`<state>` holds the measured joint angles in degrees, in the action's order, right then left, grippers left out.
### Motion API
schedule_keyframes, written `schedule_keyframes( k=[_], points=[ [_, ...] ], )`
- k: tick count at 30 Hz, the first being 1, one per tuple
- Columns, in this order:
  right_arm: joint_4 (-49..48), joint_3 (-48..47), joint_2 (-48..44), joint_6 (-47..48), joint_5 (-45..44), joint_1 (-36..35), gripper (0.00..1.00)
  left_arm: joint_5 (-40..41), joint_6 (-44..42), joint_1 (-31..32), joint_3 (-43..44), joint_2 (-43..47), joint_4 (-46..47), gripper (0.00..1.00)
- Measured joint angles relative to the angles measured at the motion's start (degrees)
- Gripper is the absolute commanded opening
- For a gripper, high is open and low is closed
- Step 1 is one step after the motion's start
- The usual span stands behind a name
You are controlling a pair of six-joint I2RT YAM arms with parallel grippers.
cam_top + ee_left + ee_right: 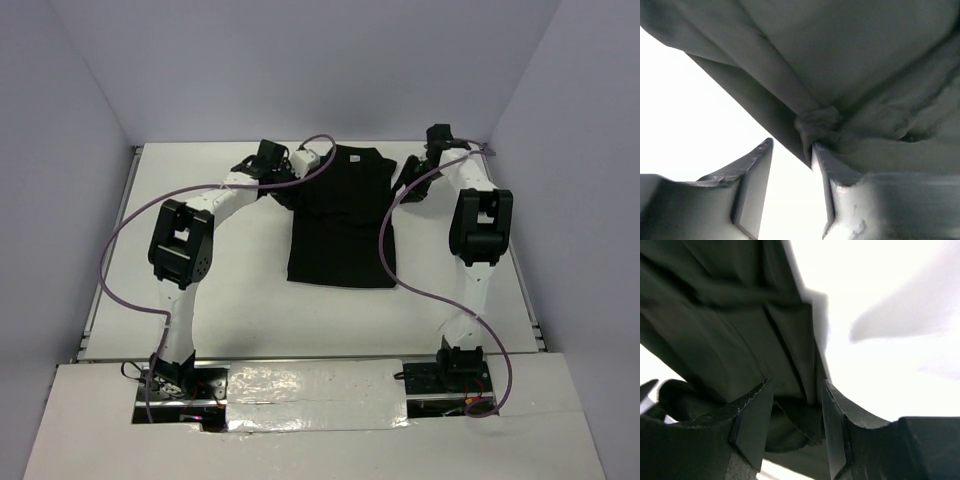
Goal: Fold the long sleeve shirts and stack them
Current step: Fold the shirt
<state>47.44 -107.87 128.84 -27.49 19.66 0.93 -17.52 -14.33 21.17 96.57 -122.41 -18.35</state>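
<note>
Item: long sleeve shirt [340, 225], black, soft matte cloth, lying as a creased oblong at the far middle of the table [260, 320]. Step, I judge: sleeves folded in, halving due. My left gripper [792, 146] and right gripper [797, 385] stand part-open, clamping nothing (cloth bunches at their tips). Next I need fresh pinches on the shirt's edges.

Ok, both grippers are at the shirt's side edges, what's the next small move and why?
Probably lift both straight up, clear of the black shirt: the left gripper and right gripper stand open at its side edges, with cloth loose between or against their fingers, nothing pinched.
</note>
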Motion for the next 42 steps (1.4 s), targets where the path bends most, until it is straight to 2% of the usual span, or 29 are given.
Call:
schedule_keyframes(
  k=[4,6,8,10,12,13,15,16,19,22,26,28,31,33,34,35,37,40,42],
  points=[
    [-0.5,-4.9,0.0,-0.2,-2.0,2.2,0.51,0.2,5.8,-1.6,3.9,-0.9,0.1,0.56],
    [-0.6,-5.9,-0.3,0.5,-3.2,3.1,0.48,0.3,8.7,-3.0,6.5,-2.0,-0.2,0.56],
    [-1.2,-3.9,-2.2,2.0,-4.2,3.1,0.44,0.1,11.4,-4.7,9.9,-3.8,-0.7,0.59],
    [-4.7,3.5,-7.3,4.3,-5.4,1.9,0.41,-0.6,13.4,-6.3,11.9,-5.1,-0.9,0.59],
    [-8.6,15.1,-16.2,6.9,-6.5,-1.7,0.28,-1.2,14.7,-7.8,11.6,-5.2,-1.3,0.59],
    [-10.4,20.3,-20.6,8.2,-7.2,-4.5,0.15,-1.7,15.0,-8.5,10.7,-5.2,-0.9,0.59],
    [-14.8,29.7,-29.4,9.8,-7.8,-12.3,0.04,-2.2,15.9,-9.0,8.9,-4.9,-0.5,0.59],
    [-16.9,33.3,-33.0,10.6,-8.3,-16.4,0.00,-2.3,16.1,-9.0,7.8,-4.9,-0.5,0.59],
    [-20.0,37.9,-37.9,11.8,-8.9,-26.0,0.00,-2.2,16.1,-8.7,5.2,-4.7,-1.1,0.58],
    [-21.8,37.9,-35.3,11.9,-10.6,-27.7,0.00,-2.0,16.1,-8.6,3.7,-4.0,-1.5,0.58],
    [-21.2,34.4,-25.2,11.7,-13.7,-26.7,0.00,-1.3,15.9,-8.9,3.3,-2.1,-2.3,0.57],
    [-20.0,30.8,-20.0,11.7,-14.9,-26.4,0.00,-0.8,15.5,-9.0,2.6,-0.3,-2.2,0.56],
    [-15.6,20.2,-12.4,11.3,-16.0,-25.8,0.00,-1.2,12.3,-9.1,0.7,3.2,-2.4,0.55],
    [-15.2,15.3,-10.5,10.6,-16.2,-25.4,0.28,-2.8,7.4,-8.8,-0.6,5.7,-3.1,0.56],
    [-15.3,14.8,-10.9,10.0,-16.4,-25.0,0.50,-4.0,3.2,-8.4,-1.2,7.2,-4.3,0.56],
    [-15.2,15.4,-12.4,9.5,-16.5,-24.5,0.57,-5.2,-3.4,-7.5,-2.7,9.2,-5.6,0.56],
    [-15.3,19.3,-16.9,8.3,-16.5,-23.3,0.68,-6.2,-15.0,-4.3,-5.7,13.3,-10.3,0.56],
    [-14.7,31.5,-28.7,5.9,-15.3,-19.9,0.72,-6.3,-32.7,4.7,-12.3,19.4,-17.9,0.57],
    [-13.6,39.9,-36.8,4.2,-13.8,-16.7,0.72,-6.4,-41.1,10.8,-16.5,21.4,-21.3,0.60]
  ],
)
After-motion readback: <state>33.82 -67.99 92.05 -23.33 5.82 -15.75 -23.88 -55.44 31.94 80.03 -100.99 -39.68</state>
